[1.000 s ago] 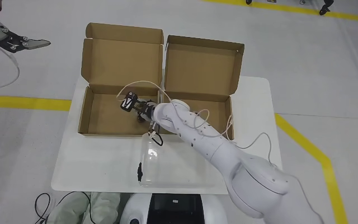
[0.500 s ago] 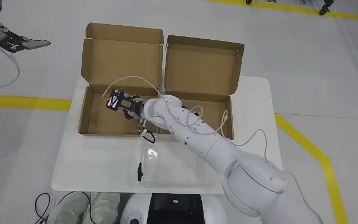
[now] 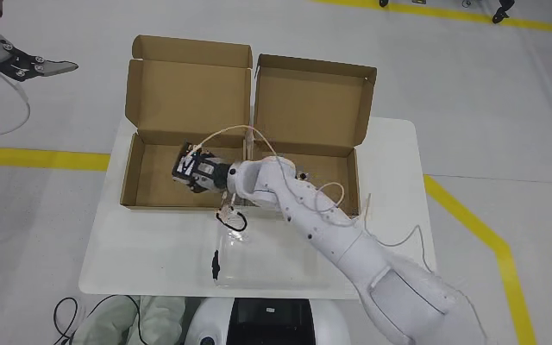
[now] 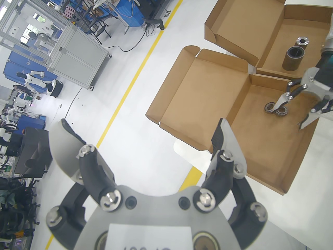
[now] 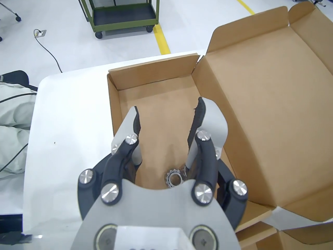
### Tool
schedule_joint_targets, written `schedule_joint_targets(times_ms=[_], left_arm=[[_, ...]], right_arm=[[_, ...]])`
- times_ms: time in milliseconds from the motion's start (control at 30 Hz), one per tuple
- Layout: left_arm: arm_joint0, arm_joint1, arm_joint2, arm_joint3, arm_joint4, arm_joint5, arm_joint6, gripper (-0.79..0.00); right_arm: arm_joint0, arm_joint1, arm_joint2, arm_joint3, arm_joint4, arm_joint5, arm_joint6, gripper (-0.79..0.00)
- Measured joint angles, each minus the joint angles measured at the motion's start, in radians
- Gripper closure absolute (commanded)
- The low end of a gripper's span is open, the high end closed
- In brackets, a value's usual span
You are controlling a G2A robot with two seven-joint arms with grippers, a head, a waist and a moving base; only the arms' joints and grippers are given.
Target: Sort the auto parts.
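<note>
Bearings [image 4: 275,109], two of them side by side, lie on the bottom of the left cardboard box [image 4: 260,152] in the left wrist view. The right gripper [image 4: 286,117] hangs just over them, fingers partly open and holding nothing. In the right cardboard box [image 4: 307,14] behind it, a dark sleeve [image 4: 295,58] and a smaller metal sleeve [image 4: 302,42] stand upright near each other. The left gripper [image 4: 141,126] hangs over the shop floor [image 4: 130,40], well apart from the boxes, wide open and also empty.

From the top view, both boxes sit side by side with lids open on the white tabletop [image 3: 147,250]. The right arm crosses their front walls, and its gripper is above the left box's bottom.

In the right wrist view, one bearing rests on the box bottom close under the gripper's base, between the roots of its parted fingers.
</note>
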Motion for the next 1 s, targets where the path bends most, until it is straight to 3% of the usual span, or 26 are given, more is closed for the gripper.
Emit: schedule_joint_targets(times_ms=[100, 167, 200, 267, 533, 1000], left_arm=[[0.000, 0.000, 0.000, 0.000, 0.000, 0.000, 0.000, -0.785], [0.000, 0.000, 0.000, 0.000, 0.000, 0.000, 0.000, -0.785], [0.000, 0.000, 0.000, 0.000, 0.000, 0.000, 0.000, -0.785], [0.000, 0.000, 0.000, 0.000, 0.000, 0.000, 0.000, -0.785], [0.000, 0.000, 0.000, 0.000, 0.000, 0.000, 0.000, -0.785], [0.000, 0.000, 0.000, 0.000, 0.000, 0.000, 0.000, -0.785]], right_arm=[[-0.106, 0.058, 0.085, -0.139, -0.067, -0.010, 0.016, -0.462], [-0.177, 0.091, 0.142, -0.234, -0.101, -0.021, 0.036, -0.539], [-0.224, 0.111, 0.179, -0.298, -0.121, -0.031, 0.051, -0.591], [-0.290, 0.135, 0.228, -0.387, -0.144, -0.049, 0.073, -0.785], [-0.467, 0.189, 0.354, -0.603, -0.212, -0.057, 0.096, -0.785], [-0.797, 0.264, 0.598, -0.914, -0.336, 0.006, -0.047, -0.785]])
